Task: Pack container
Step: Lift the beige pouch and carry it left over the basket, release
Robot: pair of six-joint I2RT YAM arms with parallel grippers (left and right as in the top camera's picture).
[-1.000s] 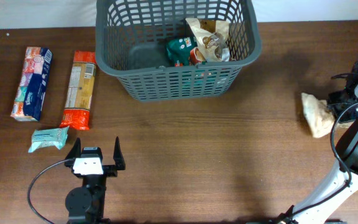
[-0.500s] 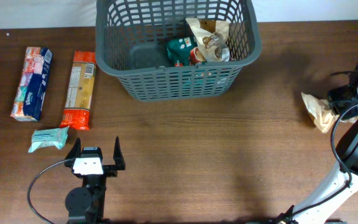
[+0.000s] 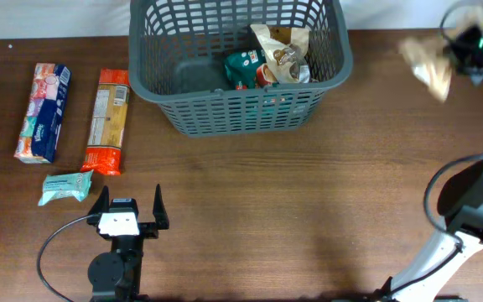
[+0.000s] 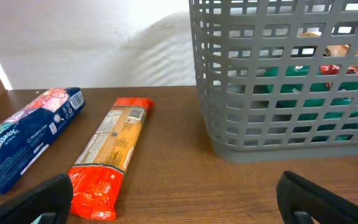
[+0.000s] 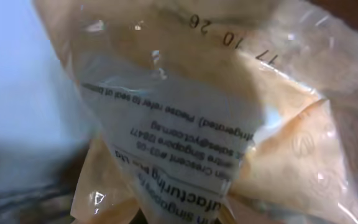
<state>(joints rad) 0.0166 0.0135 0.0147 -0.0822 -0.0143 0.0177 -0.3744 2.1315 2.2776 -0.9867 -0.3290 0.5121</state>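
Overhead: your right gripper [image 3: 470,38] is blurred at far right corner, arm stretched up, clamped on tan packet [image 3: 426,60], right of container [image 3: 241,113] at far middle. Left gripper [image 3: 130,201] near front edge, jaws spread, empty. Left wrist: fingertips cut off at bottom corners. Right wrist: packet fills frame, fingers hidden.

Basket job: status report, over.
Right gripper shut on tan bag, aloft right of basket. Left gripper open, empty. Nothing between bag and basket.

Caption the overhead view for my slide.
Right end effector holds a tan bag right of the basket; left end effector open.
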